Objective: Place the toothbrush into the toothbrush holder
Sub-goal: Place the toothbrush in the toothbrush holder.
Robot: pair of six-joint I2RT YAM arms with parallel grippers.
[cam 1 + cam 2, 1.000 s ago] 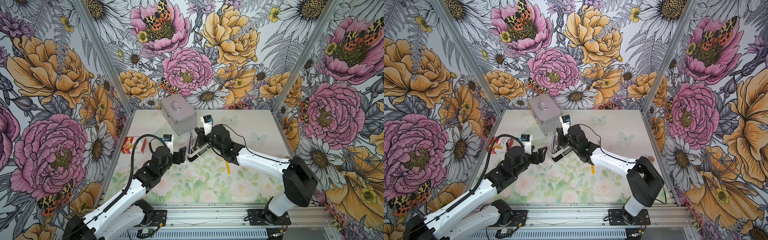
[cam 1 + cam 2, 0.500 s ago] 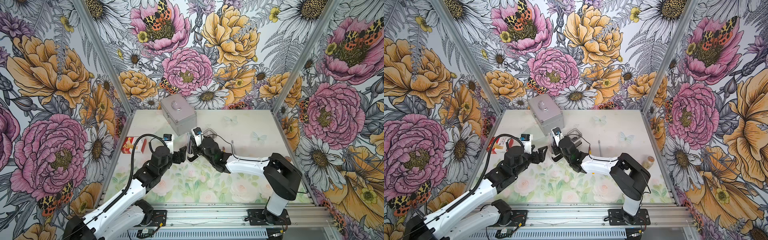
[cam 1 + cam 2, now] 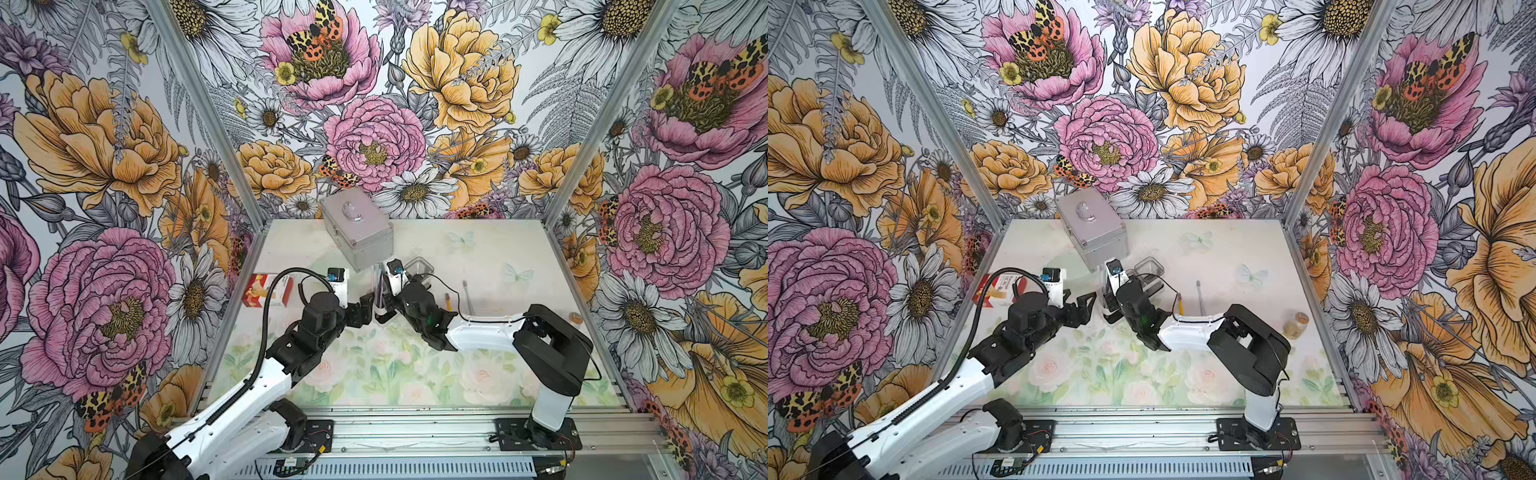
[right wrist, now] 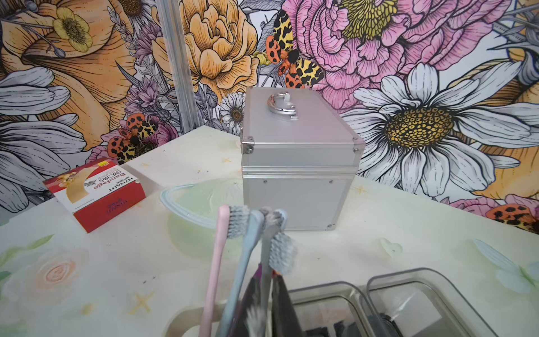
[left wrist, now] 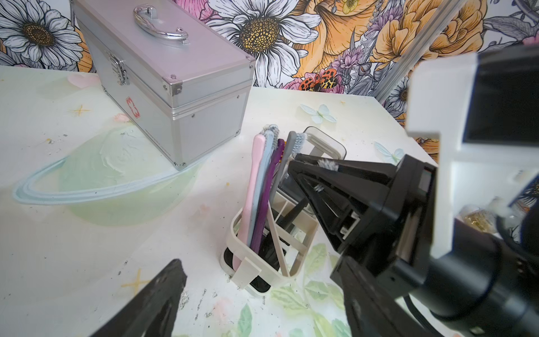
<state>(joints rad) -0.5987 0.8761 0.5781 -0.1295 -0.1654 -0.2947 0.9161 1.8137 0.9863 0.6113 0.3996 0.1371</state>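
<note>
Pinching the black toothbrush by its head end, the right tool grips a light, stiff, likely slippery handle; the left tool stands spread.

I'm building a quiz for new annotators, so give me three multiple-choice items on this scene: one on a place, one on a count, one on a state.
1. Where is the red bandage box?
A. On top of the silver case
B. On the table, on the left arm's side
C. In a clear cup

2. How many clear cups does the toothbrush holder carry?
A. One
B. Four
C. Two

3. What state is the left end effector in?
A. Open, holding nothing
B. Shut on a pink toothbrush
C. Shut on the case handle

Key: 1 B, it lies flat on the table near the left arm; 2 C, the right wrist view shows two side by side; 3 A, its fingers stand apart with nothing between them.
</note>
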